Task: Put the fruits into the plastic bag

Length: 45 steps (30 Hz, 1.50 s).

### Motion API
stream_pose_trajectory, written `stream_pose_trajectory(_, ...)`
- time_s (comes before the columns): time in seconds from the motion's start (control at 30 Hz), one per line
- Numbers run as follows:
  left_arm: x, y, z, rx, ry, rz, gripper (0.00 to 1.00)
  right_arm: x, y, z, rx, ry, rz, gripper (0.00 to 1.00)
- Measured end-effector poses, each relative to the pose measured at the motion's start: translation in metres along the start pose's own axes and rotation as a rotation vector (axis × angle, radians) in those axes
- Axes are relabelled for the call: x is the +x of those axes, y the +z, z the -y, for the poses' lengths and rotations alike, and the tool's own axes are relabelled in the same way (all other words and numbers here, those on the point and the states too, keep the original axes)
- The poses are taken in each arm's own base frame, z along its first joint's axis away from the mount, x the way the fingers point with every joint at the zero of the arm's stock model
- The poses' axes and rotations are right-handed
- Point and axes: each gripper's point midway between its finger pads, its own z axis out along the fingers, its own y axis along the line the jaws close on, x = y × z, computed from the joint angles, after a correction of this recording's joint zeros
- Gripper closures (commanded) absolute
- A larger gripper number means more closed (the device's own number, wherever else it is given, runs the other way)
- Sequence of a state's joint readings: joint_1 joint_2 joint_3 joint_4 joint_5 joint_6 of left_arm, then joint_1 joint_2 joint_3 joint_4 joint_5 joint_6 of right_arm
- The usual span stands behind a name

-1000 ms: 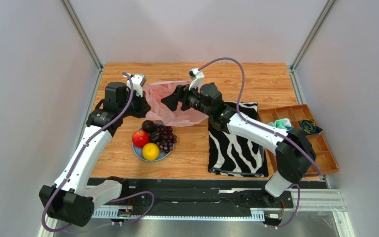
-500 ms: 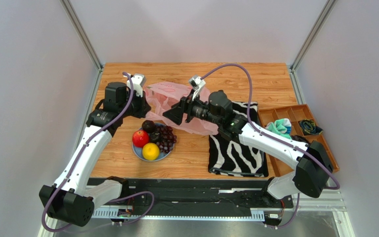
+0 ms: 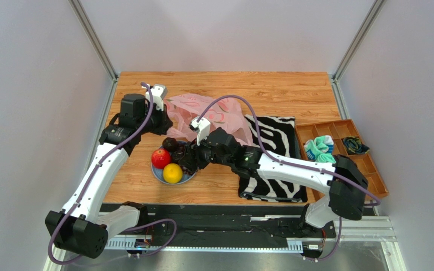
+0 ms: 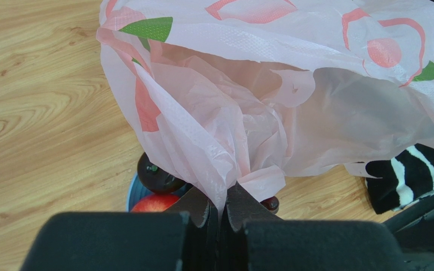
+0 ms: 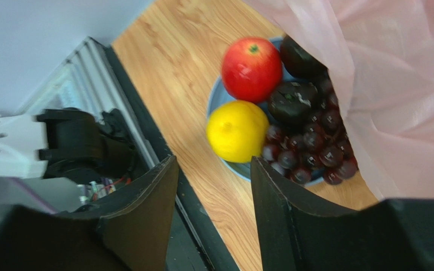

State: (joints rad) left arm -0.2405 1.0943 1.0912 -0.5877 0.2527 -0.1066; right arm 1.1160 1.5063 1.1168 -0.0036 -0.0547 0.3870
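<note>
left gripper (image 4: 220, 206): fingers together, clamped on plastic bag (image 4: 293, 101) edge, far-left of table | right gripper (image 5: 213, 197): jaws apart, holding nothing, over fruits (image 5: 290, 101) | fruits: on blue plate (image 5: 217, 100), just near of bag

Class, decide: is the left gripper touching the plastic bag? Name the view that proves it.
Touching. The left wrist view shows the left gripper shut on a gathered fold of the plastic bag, with the pink film pinched in its jaws.
</note>
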Motion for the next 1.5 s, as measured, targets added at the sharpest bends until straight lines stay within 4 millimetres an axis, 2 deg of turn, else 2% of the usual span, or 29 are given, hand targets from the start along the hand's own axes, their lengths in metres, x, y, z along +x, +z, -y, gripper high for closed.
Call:
stream_pose_trajectory(0.17, 0.0, 0.0, 0.0, 0.0, 0.0, 0.0, 1.0, 0.038, 0.028, 0.035, 0.156, 0.055, -0.136, 0.5)
stream_pose_trajectory(0.3, 0.0, 0.0, 0.0, 0.0, 0.0, 0.0, 1.0, 0.064, 0.035, 0.059, 0.247, 0.088, -0.216, 0.51)
stream_pose_trajectory(0.6, 0.0, 0.0, 0.0, 0.001, -0.001, -0.001, 1.0, 0.073, 0.032, 0.111, 0.398, 0.144, -0.246, 0.55)
stream_pose_trajectory(0.9, 0.001, 0.001, 0.0, 0.003, -0.003, -0.006, 1.0, 0.08, 0.037, 0.12, 0.421, 0.147, -0.261, 0.56)
stream_pose_trajectory(1.13, 0.002, 0.002, 0.0, 0.003, -0.003, -0.008, 1.0, 0.078, 0.041, 0.12, 0.418, 0.147, -0.256, 0.6)
stream_pose_trajectory(1.5, 0.002, 0.002, 0.0, 0.003, -0.004, -0.009, 1.0, 0.077, 0.045, 0.12, 0.415, 0.147, -0.255, 0.6)
